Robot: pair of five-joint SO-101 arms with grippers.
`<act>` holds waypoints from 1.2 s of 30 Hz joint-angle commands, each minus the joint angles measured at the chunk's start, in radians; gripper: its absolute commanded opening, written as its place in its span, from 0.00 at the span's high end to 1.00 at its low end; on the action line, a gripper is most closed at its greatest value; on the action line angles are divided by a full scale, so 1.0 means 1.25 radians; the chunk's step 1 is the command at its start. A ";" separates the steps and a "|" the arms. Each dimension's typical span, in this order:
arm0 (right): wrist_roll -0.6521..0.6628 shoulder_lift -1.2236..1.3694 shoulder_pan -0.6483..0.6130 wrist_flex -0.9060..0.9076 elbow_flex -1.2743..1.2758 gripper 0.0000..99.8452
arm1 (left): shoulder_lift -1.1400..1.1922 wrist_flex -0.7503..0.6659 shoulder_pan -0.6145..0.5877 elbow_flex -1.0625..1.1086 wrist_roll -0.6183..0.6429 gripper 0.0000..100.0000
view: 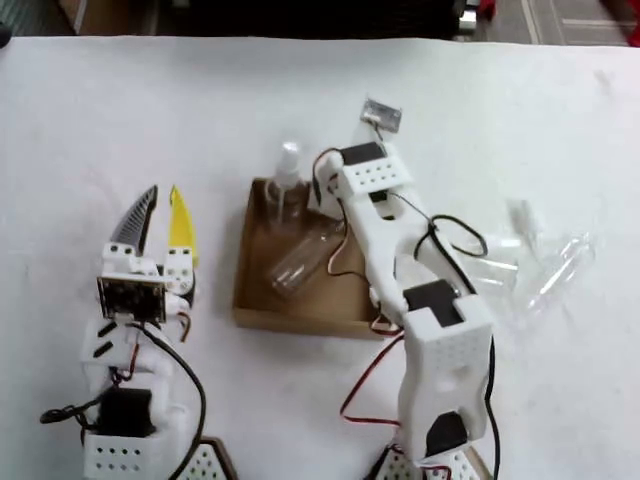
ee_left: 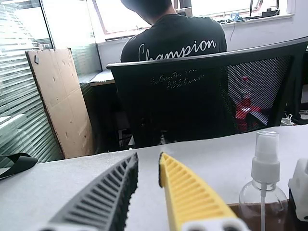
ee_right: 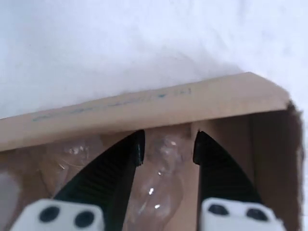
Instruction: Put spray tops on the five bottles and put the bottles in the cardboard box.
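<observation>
Left gripper point(view: 163, 192) point(ee_left: 148, 161) is sitting nearest, low over the table point(view: 100, 120), well apart from the box. The grey and yellow fingers are showing a narrow gap and are gripping nothing.

Cardboard box point(view: 300, 322) point(ee_right: 144, 103) is sitting mid-table, between the two arms. Inside it, the lying bottle point(view: 305, 258) point(ee_right: 161, 185) is resting diagonally on the box floor, and I can't tell whether it has a cap. The upright bottle point(view: 288, 190) point(ee_left: 263, 192) is standing at the far edge of the box with a spray top fitted.

Right arm is stretching over the box's right side. Right gripper point(ee_right: 167, 144) is hanging just above the box interior near the far wall, with its black fingers point(ee_right: 118, 163) parted moderately wide. The clear body of the lying bottle is showing in the gap below them. The pads aren't visibly touching it, so nothing is clamped.

Loose clear bottles point(view: 560, 268) are lying on the table to the right of that arm, outside the box. The count is hard to make out. Something small and pale point(view: 520, 215) is sitting just past them, too blurred to identify.

Beyond the far table edge, an office chair point(ee_left: 207, 96) is standing, with a cardboard sheet point(ee_left: 60, 101) leaning beside it.
</observation>
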 commanded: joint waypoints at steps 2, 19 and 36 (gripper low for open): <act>-0.006 -0.018 0.002 -0.014 -0.034 0.85 | -0.009 -0.020 0.010 -0.010 0.010 0.92; 0.001 -0.144 0.058 0.009 -0.029 0.98 | -0.009 -0.020 0.026 -0.007 0.004 0.92; 0.254 -0.472 0.093 0.044 -0.005 0.98 | -0.009 -0.021 0.026 -0.007 0.004 0.92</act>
